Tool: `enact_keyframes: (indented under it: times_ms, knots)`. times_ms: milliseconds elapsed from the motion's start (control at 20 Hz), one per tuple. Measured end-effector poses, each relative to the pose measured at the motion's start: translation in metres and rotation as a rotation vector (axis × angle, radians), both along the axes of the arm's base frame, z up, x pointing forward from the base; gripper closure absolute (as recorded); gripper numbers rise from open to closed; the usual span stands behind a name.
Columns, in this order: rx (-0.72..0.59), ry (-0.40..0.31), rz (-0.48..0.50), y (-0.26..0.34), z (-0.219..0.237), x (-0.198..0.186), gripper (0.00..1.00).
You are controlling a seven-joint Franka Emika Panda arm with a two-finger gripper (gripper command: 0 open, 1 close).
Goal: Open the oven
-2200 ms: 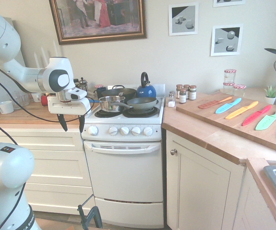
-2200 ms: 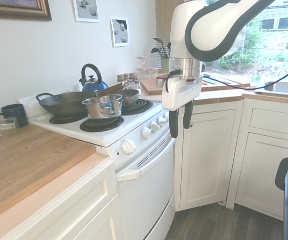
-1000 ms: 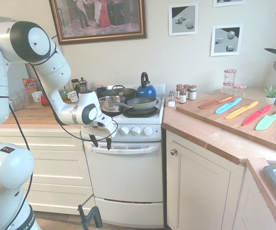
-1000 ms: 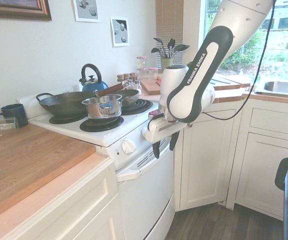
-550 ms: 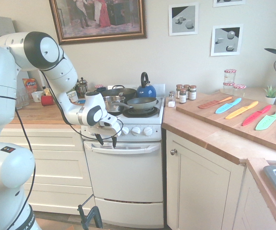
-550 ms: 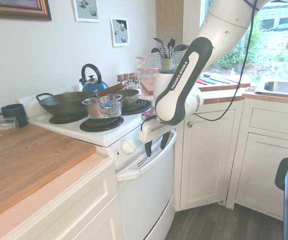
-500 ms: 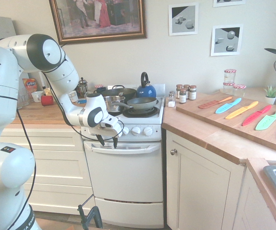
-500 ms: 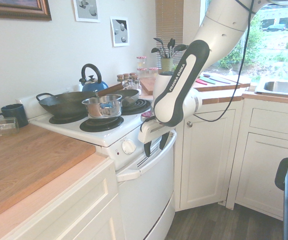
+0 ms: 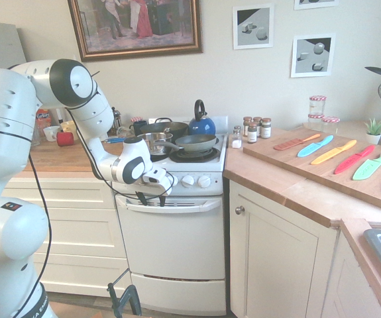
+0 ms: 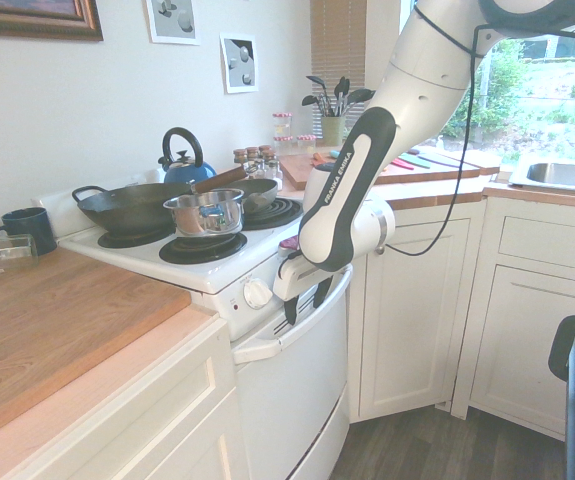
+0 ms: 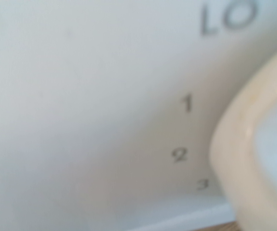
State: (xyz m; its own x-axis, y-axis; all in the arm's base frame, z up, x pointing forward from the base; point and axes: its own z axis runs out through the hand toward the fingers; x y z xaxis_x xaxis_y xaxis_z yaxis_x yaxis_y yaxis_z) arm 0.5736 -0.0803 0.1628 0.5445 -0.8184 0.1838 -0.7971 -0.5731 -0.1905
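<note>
Oven (image 9: 170,238) sits closed just beside and below the fingers (image 10: 291,311), spread apart near its handle (image 9: 183,207).

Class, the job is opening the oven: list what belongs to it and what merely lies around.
Belongs:
- white freestanding oven
- its wide white bar handle

Lying about:
- blue kettle
- shiny steel saucepan
- yellow knife

— What do I have on the hob?
— I see the saucepan (image 10: 205,214) before the wok (image 10: 137,208), both on burners.
— And the knives (image 9: 334,152)?
— On my cutting board (image 9: 323,165), right of the spice jars (image 9: 252,131) in the first exterior view.
</note>
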Motion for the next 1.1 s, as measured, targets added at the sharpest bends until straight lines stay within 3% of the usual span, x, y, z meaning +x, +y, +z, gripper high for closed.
enact_keyframes:
  times_ms: [500, 800, 1100]
  knots:
    - [-0.047, -0.016, 0.100, -0.033, -0.022, -0.024, 0.00]
    - [-0.010, 0.125, 0.091, -0.070, -0.084, -0.103, 0.00]
    - [-0.006, 0.116, 0.137, -0.098, -0.099, -0.162, 0.00]
